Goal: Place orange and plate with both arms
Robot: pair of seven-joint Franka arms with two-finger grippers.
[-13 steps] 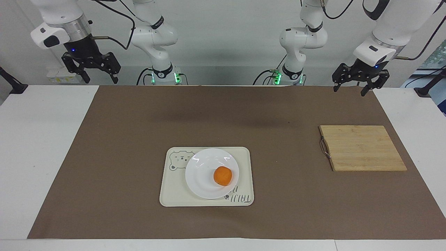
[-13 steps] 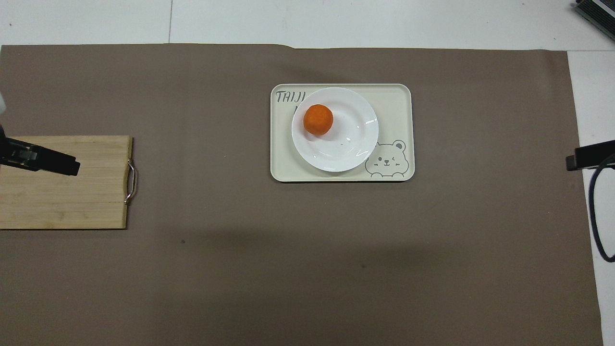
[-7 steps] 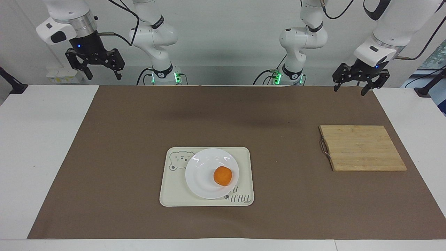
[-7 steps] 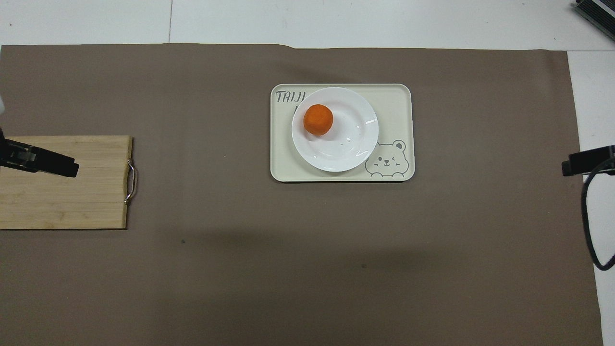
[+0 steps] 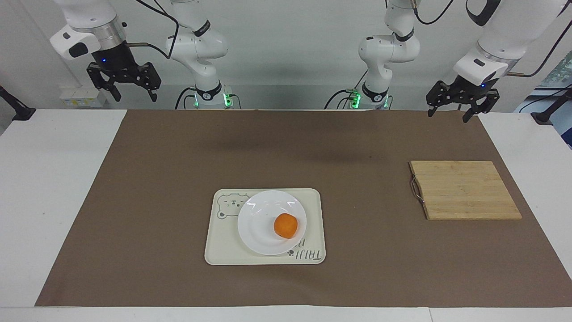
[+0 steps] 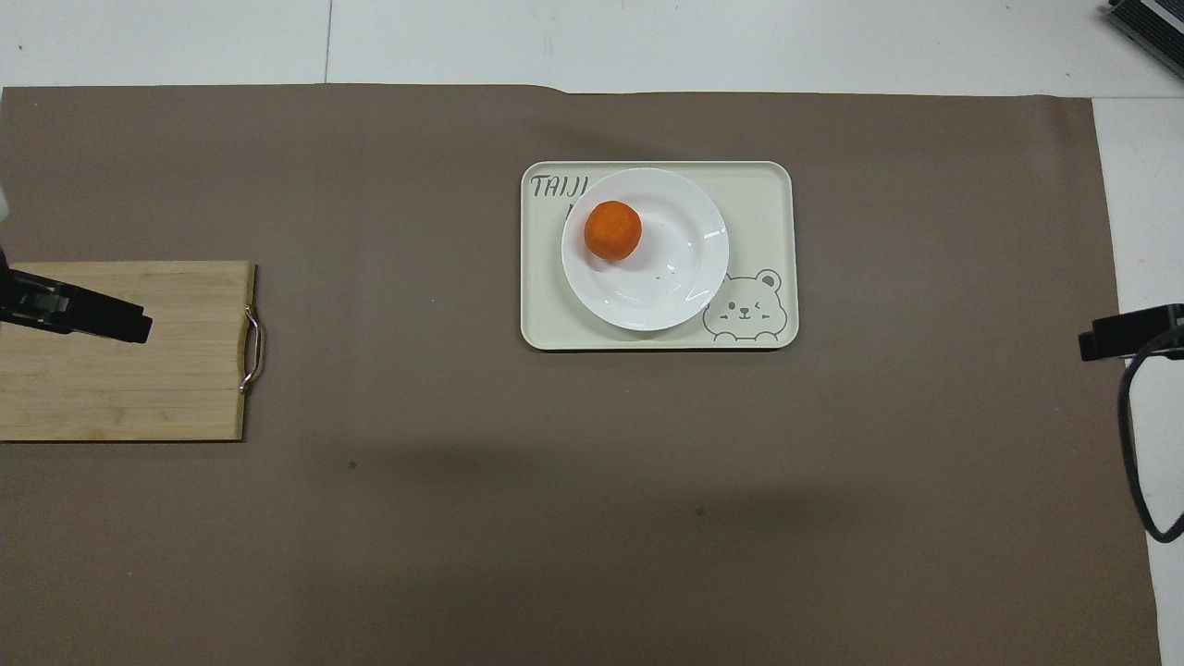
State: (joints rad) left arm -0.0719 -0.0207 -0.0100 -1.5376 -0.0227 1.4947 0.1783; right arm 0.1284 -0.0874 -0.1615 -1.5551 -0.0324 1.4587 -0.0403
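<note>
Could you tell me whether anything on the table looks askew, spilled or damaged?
Nothing stands out. The orange sits off-centre on the plate, which overlaps the tray's lettering; nothing is spilled. The cutting board lies flat and intact.

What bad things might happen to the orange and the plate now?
The orange sits loose and off-centre on the plate, so it may roll off if the plate is lifted or bumped. The plate sits close to the bear tray edge farthest from the robots, so a push could tip or slide it. Both hands, left and right, are open and up near the robots, so a long reach may miss.
</note>
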